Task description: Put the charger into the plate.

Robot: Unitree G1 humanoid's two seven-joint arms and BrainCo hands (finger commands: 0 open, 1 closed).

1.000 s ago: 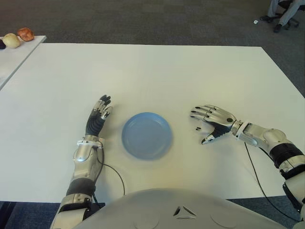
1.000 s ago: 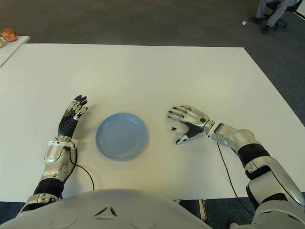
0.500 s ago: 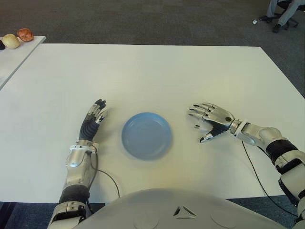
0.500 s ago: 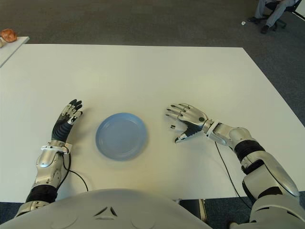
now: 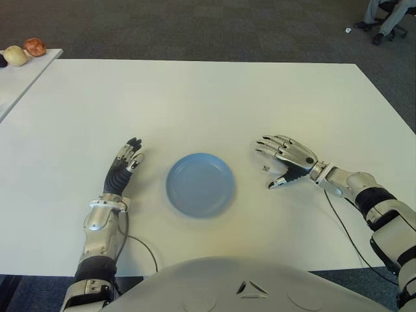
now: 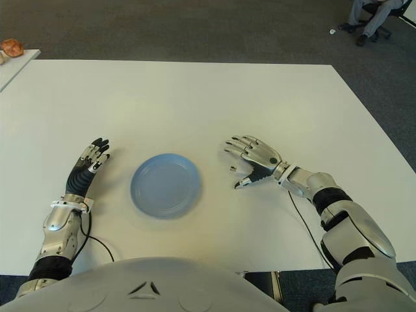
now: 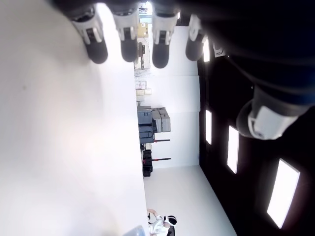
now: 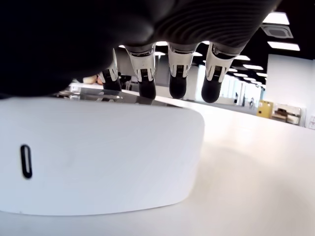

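My right hand point(image 5: 286, 159) is over the white table point(image 5: 208, 97), to the right of the blue plate point(image 5: 200, 184). Its fingers are spread and hold nothing. In my right wrist view the white charger point(image 8: 93, 157) lies on the table just under my palm, with the fingertips point(image 8: 177, 73) hanging above its far edge; I cannot tell if the palm touches it. In the eye views the charger is nearly invisible against the white table, and only its small metal prongs show just beside my fingers, between my hand and the plate. The charger is on the table, not in the plate, and the two are apart.

The plate is empty and stands near the front middle of the table. Between the charger and the plate there is only bare table, nothing is in the way.

My left hand point(image 5: 123, 170) shows to the left of the plate, with the fingers straight and relaxed, holding nothing. A thin black cable point(image 5: 146, 250) runs from its wrist to the front edge of the table.

Farther away, at the far left, a second table point(image 5: 23, 75) carries some small round things point(image 5: 26, 51), maybe fruit. At the far right, on the grey carpet point(image 5: 195, 29), I see the legs of a person point(image 5: 383, 16) sitting on a chair.
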